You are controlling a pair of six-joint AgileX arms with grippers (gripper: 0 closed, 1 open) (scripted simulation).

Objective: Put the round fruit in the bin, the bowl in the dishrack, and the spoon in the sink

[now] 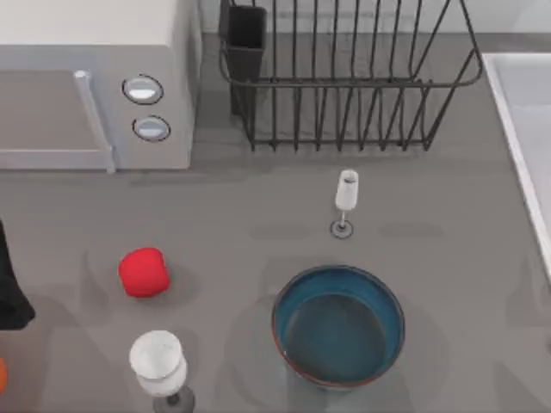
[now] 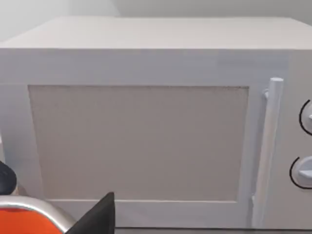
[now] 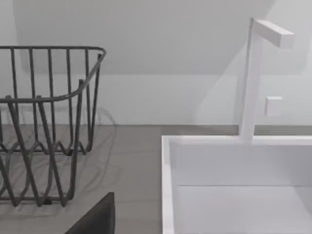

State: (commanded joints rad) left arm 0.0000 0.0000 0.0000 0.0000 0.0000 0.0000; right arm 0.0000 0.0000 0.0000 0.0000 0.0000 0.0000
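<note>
The bowl is seen nearest, on the counter; the round fruit lies to its left. The dishrack stands beyond, beside the sink. End effector states cannot be told.

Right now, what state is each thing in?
Fruit: loose on the table, left of the bowl.
Bowl: upright, empty, on the table.
Dishrack: empty.
Sink: empty in the part shown.
Microwave: door shut.
Small glass: upright.
Big glass: upright.
</note>
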